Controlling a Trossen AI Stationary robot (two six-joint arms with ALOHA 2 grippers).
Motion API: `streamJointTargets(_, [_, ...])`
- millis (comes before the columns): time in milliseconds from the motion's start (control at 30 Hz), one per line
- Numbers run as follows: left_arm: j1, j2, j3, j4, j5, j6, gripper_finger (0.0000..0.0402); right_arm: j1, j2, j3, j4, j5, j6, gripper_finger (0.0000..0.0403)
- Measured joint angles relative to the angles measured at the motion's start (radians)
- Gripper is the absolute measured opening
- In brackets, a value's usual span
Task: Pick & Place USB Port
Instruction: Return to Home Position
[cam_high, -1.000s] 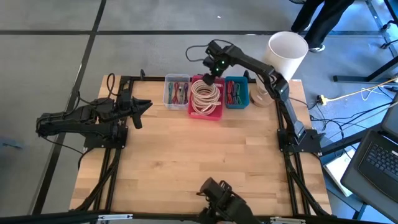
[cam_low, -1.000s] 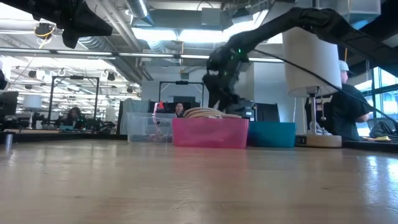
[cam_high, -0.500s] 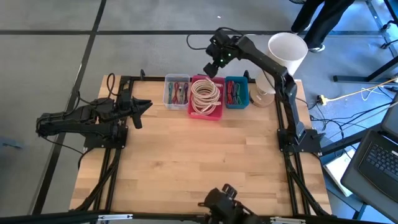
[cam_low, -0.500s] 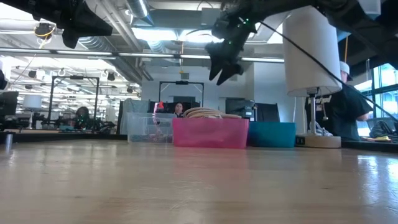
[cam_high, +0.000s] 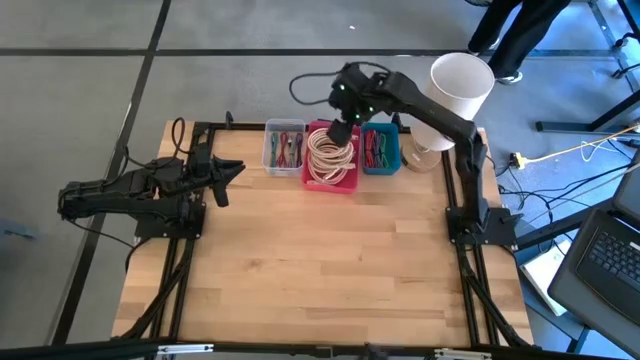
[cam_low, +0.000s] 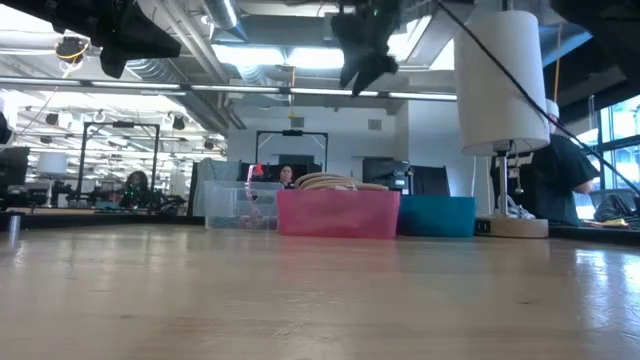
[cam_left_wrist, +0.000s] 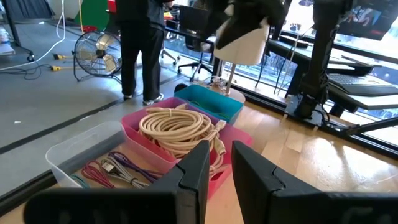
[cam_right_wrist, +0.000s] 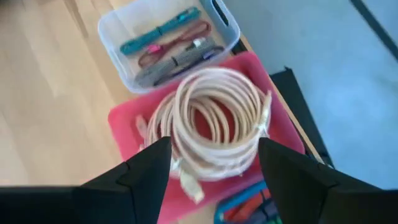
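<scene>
A cream coiled cable (cam_high: 330, 152) lies in the pink bin (cam_high: 331, 183) at the table's far edge. A clear bin (cam_high: 284, 148) of coloured cables stands to its left and a teal bin (cam_high: 380, 148) of cables to its right. My right gripper (cam_high: 342, 128) hangs high above the pink bin, open and empty; its wrist view looks down on the coil (cam_right_wrist: 214, 118) between its fingers (cam_right_wrist: 214, 180). In the low view the right gripper (cam_low: 362, 65) is near the top, well above the bins. My left gripper (cam_high: 232, 178) waits at the table's left side, shut (cam_left_wrist: 221, 180).
A white lamp (cam_high: 462, 85) stands at the far right corner, beside the teal bin, close to the right arm. Black frame rails (cam_high: 455, 215) run along the table's sides. Bare wood (cam_high: 320, 260) spreads in front of the bins. A person (cam_low: 570, 170) stands beyond the table.
My right gripper has risen from just above the coil in the pink bin to high above it, swinging briefly toward the far edge and back over the bin. It carries nothing. The coil and bins have stayed in place.
</scene>
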Motion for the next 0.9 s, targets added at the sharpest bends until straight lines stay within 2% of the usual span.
streamJointTargets(200, [0.000, 0.000, 0.000, 0.000, 0.000, 0.000, 0.0061, 0.094, -0.069, 0.000, -0.150, 0.149, 0.083, 0.0243])
streamJointTargets(400, [0.000, 0.000, 0.000, 0.000, 0.000, 0.000, 0.0061, 0.206, -0.164, 0.000, -0.286, 0.316, 0.238, 0.0243])
streamJointTargets(500, [0.000, 0.000, 0.000, 0.000, 0.000, 0.000, 0.0061, 0.277, -0.238, -0.064, -0.287, 0.406, 0.327, 0.0243])
streamJointTargets(600, [0.000, 0.000, 0.000, 0.000, 0.000, 0.000, 0.0061, 0.341, -0.354, -0.218, -0.270, 0.453, 0.450, 0.0234])
streamJointTargets(700, [0.000, 0.000, 0.000, 0.000, 0.000, 0.000, 0.0061, 0.380, -0.494, -0.452, -0.199, 0.462, 0.580, 0.0203])
streamJointTargets(800, [0.000, 0.000, 0.000, 0.000, 0.000, 0.000, 0.0061, 0.394, -0.662, -0.722, -0.026, 0.437, 0.676, 0.0152])
streamJointTargets(900, [0.000, 0.000, 0.000, 0.000, 0.000, 0.000, 0.0061, 0.394, -0.817, -0.998, 0.255, 0.355, 0.703, 0.0087])
